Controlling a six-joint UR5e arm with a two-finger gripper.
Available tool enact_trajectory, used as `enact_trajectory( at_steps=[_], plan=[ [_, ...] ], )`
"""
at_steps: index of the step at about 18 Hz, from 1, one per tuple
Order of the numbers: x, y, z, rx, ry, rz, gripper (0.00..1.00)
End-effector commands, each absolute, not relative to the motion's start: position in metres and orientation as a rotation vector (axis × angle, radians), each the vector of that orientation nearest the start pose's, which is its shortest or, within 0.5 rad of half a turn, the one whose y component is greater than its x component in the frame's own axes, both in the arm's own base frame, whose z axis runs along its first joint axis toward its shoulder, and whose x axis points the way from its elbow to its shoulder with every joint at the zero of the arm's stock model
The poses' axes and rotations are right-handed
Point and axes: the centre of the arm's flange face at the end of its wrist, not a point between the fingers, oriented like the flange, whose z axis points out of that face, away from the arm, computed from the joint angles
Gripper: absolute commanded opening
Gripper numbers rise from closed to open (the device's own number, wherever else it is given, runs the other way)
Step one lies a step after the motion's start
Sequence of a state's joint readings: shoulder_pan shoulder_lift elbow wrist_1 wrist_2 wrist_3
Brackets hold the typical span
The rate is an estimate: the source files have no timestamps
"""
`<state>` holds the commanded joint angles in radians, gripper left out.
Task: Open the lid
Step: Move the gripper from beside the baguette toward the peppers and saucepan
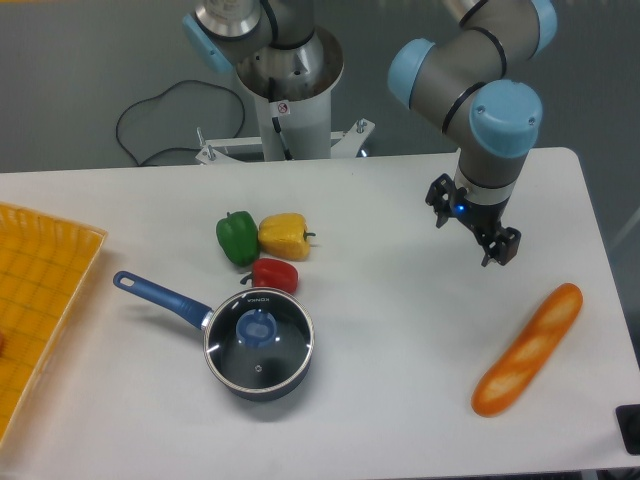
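Observation:
The lid (262,350) is a round clear glass disc with a metal rim and a blue centre knob (257,327). It sits flat on the dark saucepan (228,370), whose blue handle (160,296) points to the upper left. My gripper (472,229) hangs over the table's right part, far to the right of the lid and above it in the picture. Its two fingers stand apart with nothing between them.
A green pepper (236,238), a yellow pepper (284,236) and a red pepper (274,274) lie just behind the saucepan. A bread loaf (527,349) lies at the right. A yellow tray (35,300) is at the left edge. The robot base (290,110) stands behind the table.

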<state>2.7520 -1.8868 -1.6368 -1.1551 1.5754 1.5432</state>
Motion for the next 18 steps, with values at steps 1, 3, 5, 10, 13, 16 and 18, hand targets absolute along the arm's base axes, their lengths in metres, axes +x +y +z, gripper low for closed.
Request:
enact_trajectory(
  at_steps=[1, 3, 5, 10, 13, 16, 18],
  plan=[
    [-0.503, 0.35, 0.323, -3.088, 0.565, 0.049, 1.0],
    [-0.503, 0.35, 0.323, -3.087, 0.565, 0.048, 1.0],
    [-0.501, 0.353, 0.324, -3.087, 0.575, 0.046, 1.0],
    [-0.486, 0.349, 0.315, -3.1, 0.582, 0.014, 1.0],
    [-0.473, 0.341, 0.326, -3.099, 0.533, 0.033, 1.0],
    [-0.458, 0.336, 0.326, -3.127, 0.388, 0.019, 1.0],
    [-0.45, 0.336, 0.329, -3.137, 0.377, 0.021, 1.0]
  ],
)
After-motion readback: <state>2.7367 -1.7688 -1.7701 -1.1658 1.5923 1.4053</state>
